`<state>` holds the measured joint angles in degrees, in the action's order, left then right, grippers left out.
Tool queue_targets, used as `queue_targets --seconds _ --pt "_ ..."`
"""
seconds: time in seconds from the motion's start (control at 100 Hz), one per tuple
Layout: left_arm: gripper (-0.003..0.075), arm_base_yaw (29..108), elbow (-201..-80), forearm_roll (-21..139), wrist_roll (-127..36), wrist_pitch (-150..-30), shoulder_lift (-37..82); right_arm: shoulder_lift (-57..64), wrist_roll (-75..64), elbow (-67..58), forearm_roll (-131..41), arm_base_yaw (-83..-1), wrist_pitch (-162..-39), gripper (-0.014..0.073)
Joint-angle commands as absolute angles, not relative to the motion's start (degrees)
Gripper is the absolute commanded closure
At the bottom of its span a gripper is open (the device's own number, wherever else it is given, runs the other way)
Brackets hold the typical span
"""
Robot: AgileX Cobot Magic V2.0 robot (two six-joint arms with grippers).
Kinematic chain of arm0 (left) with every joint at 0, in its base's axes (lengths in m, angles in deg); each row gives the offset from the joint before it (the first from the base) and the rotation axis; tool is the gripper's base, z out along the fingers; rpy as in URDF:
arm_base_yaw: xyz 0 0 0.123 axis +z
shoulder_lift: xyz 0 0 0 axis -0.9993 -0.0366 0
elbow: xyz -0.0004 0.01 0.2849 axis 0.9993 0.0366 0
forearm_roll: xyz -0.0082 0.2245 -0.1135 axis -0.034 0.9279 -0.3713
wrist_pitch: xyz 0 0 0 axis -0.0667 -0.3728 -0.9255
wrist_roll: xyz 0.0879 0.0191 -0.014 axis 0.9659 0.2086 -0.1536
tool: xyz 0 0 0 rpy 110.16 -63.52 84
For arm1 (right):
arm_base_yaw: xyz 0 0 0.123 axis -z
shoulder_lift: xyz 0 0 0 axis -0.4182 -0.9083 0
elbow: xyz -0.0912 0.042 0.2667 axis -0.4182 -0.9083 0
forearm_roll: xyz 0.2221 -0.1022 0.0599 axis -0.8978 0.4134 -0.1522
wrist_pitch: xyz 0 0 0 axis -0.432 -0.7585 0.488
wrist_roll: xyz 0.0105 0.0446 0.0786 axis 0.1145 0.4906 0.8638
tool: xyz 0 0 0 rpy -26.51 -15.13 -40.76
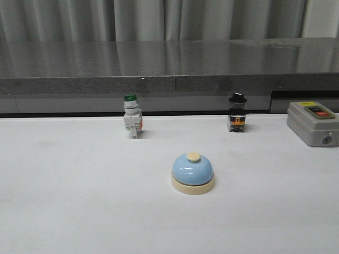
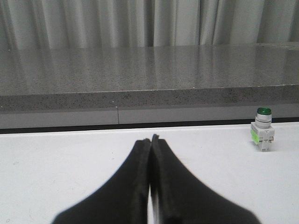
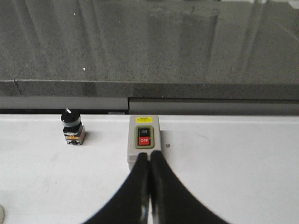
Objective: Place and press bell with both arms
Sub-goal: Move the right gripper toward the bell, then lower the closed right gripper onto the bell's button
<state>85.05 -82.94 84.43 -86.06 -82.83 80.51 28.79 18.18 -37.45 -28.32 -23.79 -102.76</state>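
The light-blue dome bell (image 1: 193, 173) with a cream base and cream button stands upright on the white table, a little right of centre in the front view. Neither arm shows in the front view. In the left wrist view my left gripper (image 2: 151, 139) is shut and empty above bare table, with the bell out of view. In the right wrist view my right gripper (image 3: 149, 155) is shut and empty, its tips in front of the grey switch box (image 3: 144, 141). A sliver of the bell's cream base (image 3: 1, 213) shows at that view's edge.
A green-capped white pushbutton (image 1: 132, 116) stands at the back left; it also shows in the left wrist view (image 2: 262, 129). A black-capped selector switch (image 1: 237, 112) stands at the back right and shows in the right wrist view (image 3: 72, 127). The grey box (image 1: 312, 123) sits far right. A dark stone ledge (image 1: 169, 69) runs behind.
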Motion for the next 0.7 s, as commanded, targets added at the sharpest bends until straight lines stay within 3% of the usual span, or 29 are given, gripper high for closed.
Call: queue_targets --seconds 0.0,0.42,0.69 --pt "0.0741 85.29 -80.57 83.98 -86.09 -78.34 82.21 21.88 18.04 -30.78 -29.24 -25.33 -102.00 0.0653" --pt "0.0741 85.29 -80.57 83.98 -86.09 -78.34 82.21 -11.35 17.99 -4.47 -30.33 -45.86 -124.28 0.0653" --pt "0.0741 85.29 -80.57 83.98 -86.09 -78.34 82.21 -29.85 17.99 10.17 -33.44 -54.02 -135.39 0.0653"
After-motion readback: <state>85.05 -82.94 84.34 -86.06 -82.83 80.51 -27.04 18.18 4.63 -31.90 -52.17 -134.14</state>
